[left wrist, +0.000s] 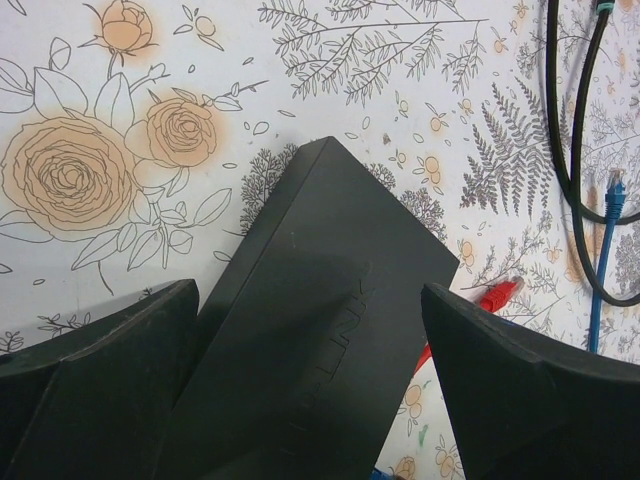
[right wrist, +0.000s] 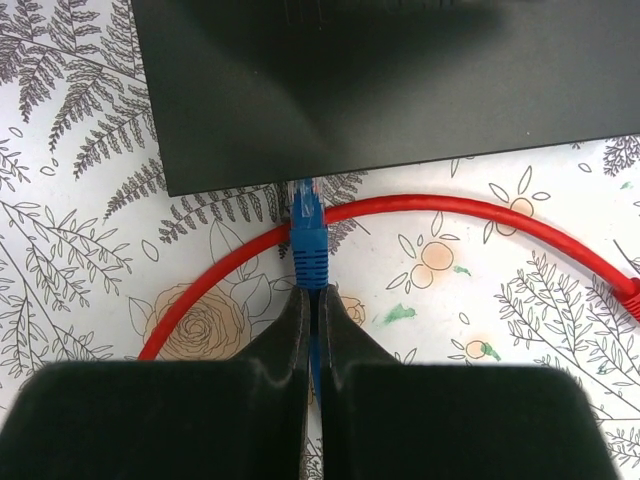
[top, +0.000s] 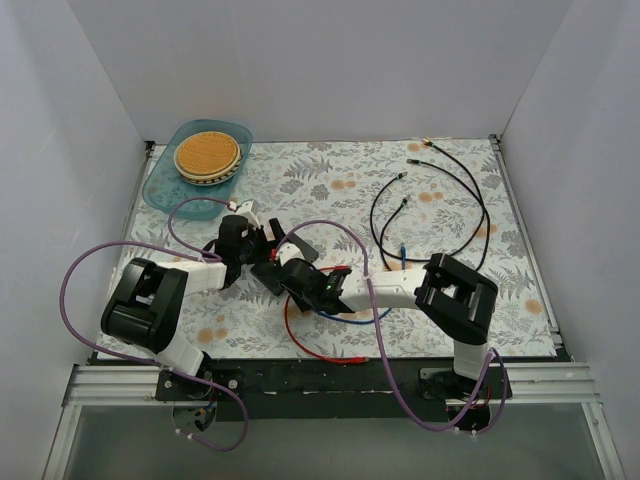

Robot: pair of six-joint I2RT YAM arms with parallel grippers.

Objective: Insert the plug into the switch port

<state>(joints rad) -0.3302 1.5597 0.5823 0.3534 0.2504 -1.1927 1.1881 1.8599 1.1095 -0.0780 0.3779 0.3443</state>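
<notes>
the switch (right wrist: 380,90) lies mid-table (top: 330,170) between the left gripper's (left wrist: 308,290) fingers, the plug (right wrist: 308,215), pinched in the right gripper (right wrist: 310,310), right at its long edge, crossing over a looped cable (right wrist: 450,208), a dish (top: 165,190) in the far left corner.

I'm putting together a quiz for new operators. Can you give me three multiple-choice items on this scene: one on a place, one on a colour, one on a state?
1. Where does the teal tray sit?
A) far left corner of the mat
B) far right corner
C) between the arm bases

2. What colour is the plug in the right end effector?
A) red
B) blue
C) black

3. What state is the right end effector in?
A) wide open
B) shut on the plug
C) shut on the switch

Answers:
1 A: the top view shows the tray at the far left.
2 B: the right wrist view shows a blue plug.
3 B: its fingers press together on the plug's rear end.
</notes>
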